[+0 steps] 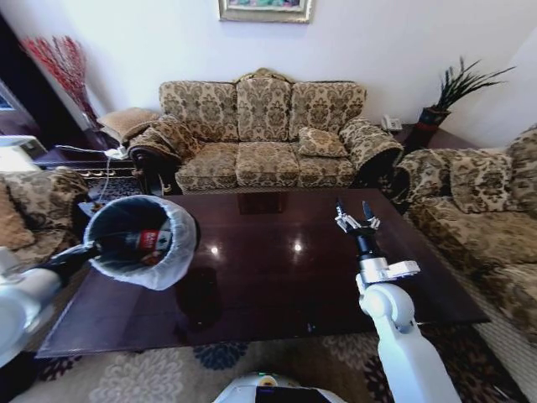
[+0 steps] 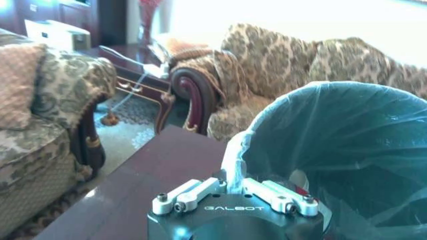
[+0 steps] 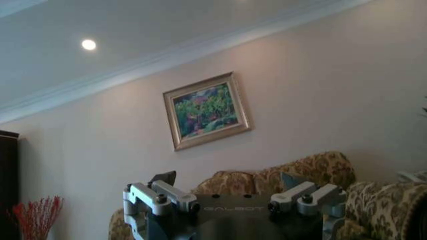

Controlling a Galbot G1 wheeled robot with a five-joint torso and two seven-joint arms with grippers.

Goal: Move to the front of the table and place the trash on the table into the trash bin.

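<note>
Glossy dark wood table point(image 1: 277, 277) bare, left gripper point(image 2: 232, 192) clamped on trash bin point(image 1: 143, 242) rim, holding it tilted over table's left side, red-label bottle point(image 1: 138, 243) inside; right gripper point(image 1: 356, 217) spread wide, empty, pointing up above table's right half.

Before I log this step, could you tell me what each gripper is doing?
Left gripper: shut on the trash bin rim, holding it tilted.
Right gripper: open, empty, above the table.

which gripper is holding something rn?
The left gripper: shut on the rim of the trash bin, holding it tilted above the table. The right gripper is open, empty, pointing upward.
</note>
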